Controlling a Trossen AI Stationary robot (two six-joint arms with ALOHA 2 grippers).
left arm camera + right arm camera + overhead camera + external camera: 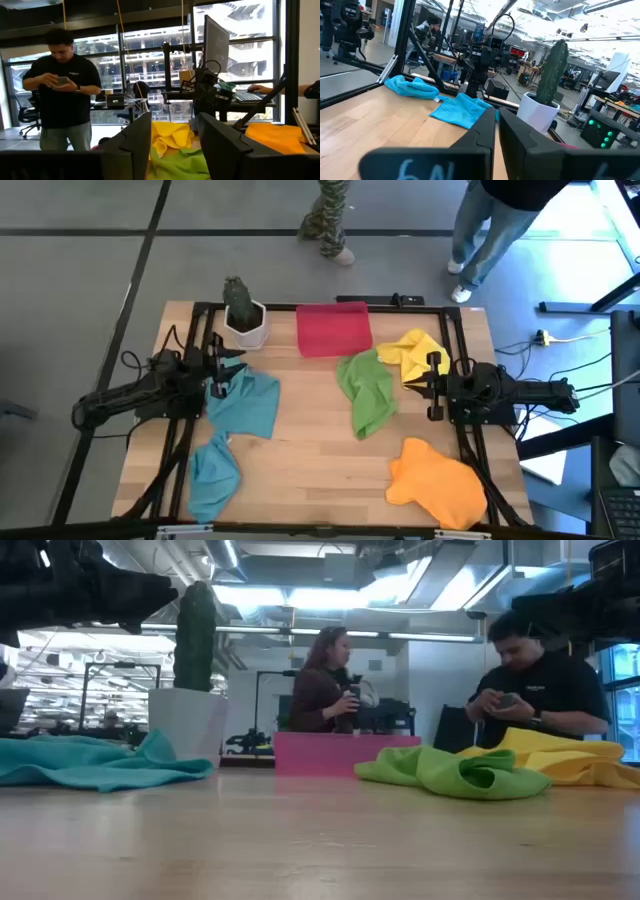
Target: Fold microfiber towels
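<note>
Pale wood-grain table [320,470] carries five soft, crumpled towels: orange towel [437,483] at the near right, lime green towel [368,393] mid-table, yellow towel [408,353] touching it, and two teal towels [246,404] on the left. Left gripper [216,372] hangs over a teal one, fingers parted, holding nothing. Right gripper [431,387], fingers nearly closed and empty, waits beside the yellow. Behind stand a rigid red tray [333,330] and a potted cactus [242,313].
</note>
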